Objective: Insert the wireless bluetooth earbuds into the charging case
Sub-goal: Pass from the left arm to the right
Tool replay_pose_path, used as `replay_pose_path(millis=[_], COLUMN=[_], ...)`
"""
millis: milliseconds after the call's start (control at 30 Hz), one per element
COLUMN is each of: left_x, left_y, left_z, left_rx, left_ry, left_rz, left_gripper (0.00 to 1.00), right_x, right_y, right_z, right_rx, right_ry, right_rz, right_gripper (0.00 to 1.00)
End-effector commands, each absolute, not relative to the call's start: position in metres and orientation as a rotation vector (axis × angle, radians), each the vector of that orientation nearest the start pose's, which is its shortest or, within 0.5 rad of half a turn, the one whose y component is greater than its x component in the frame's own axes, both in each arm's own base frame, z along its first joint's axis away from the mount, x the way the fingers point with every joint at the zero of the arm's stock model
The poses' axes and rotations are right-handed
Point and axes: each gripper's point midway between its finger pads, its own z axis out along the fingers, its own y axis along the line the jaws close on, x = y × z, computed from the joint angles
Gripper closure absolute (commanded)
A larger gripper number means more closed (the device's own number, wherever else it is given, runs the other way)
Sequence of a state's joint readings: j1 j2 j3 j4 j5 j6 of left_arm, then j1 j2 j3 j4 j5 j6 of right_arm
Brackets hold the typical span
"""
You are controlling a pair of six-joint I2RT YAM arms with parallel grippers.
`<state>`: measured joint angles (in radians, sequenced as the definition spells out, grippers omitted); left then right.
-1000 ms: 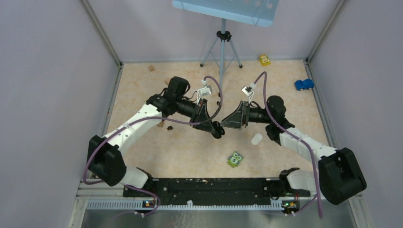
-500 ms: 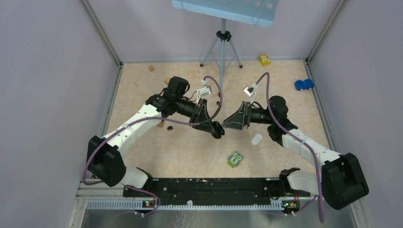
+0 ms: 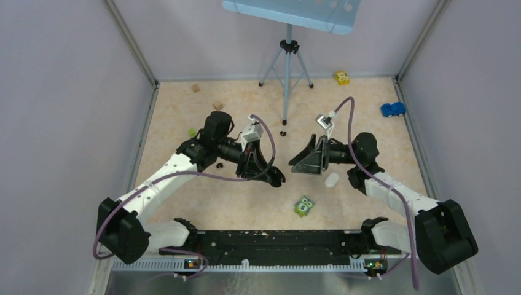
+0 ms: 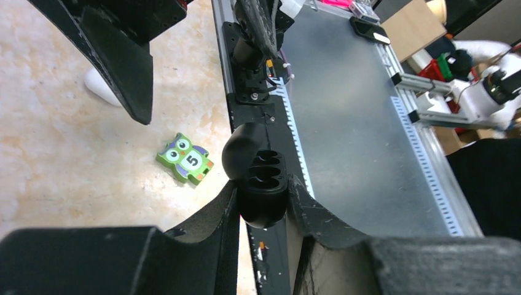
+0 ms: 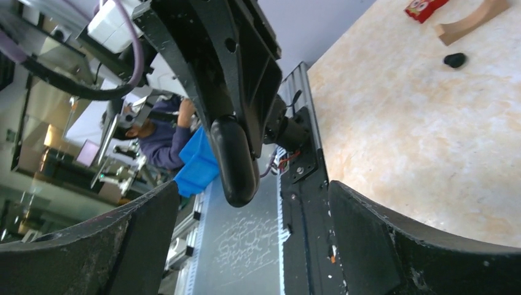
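Left arm swung back toward its base; left claw (image 4: 264, 200) pinches open black case (image 5: 233, 157), apart from but dead ahead of spread, empty right claw (image 5: 253, 190).

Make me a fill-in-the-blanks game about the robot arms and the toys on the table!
1. The left gripper is shut on a ____ charging case.
2. The right gripper is ____ and holds nothing.
3. The green owl block shows the number ____.
4. The toy car nearest the right wall is ____.
Missing words: black; open; 5; blue.
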<state>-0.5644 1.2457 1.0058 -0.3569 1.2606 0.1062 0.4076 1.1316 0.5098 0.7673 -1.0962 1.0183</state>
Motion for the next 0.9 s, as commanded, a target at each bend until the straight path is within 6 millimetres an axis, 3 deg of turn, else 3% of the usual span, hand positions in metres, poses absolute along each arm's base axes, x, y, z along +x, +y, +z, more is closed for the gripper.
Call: replay_pose_path(millis=[0, 133, 433, 633, 867], left_x=[0.141, 0.139, 0.140, 0.142, 0.141], left_y=[-0.288, -0.289, -0.289, -0.290, -0.289], left_z=[0.273, 0.274, 0.274, 0.274, 0.273], left_rx=[1.429, 1.441, 1.433, 1.427, 1.425], left_ry=[1.331, 1.322, 1.340, 1.349, 1.355], left_rz=[-1.540, -1.561, -1.567, -1.562, -1.560], left_gripper=[1.00, 1.00, 1.00, 1.00, 1.00], right_x=[0.156, 0.148, 0.155, 0.153, 0.140], right_y=[0.258, 0.264, 0.281, 0.291, 0.290], right_z=[0.274, 0.276, 0.276, 0.282, 0.288], right_rx=[-0.730, -0.796, -0.862, -0.907, -0.937], right_ry=[1.613, 1.603, 1.601, 1.567, 1.470], right_rz=[1.886, 1.892, 1.895, 1.980, 2.119], right_gripper=[0.13, 0.14, 0.15, 0.23, 0.38])
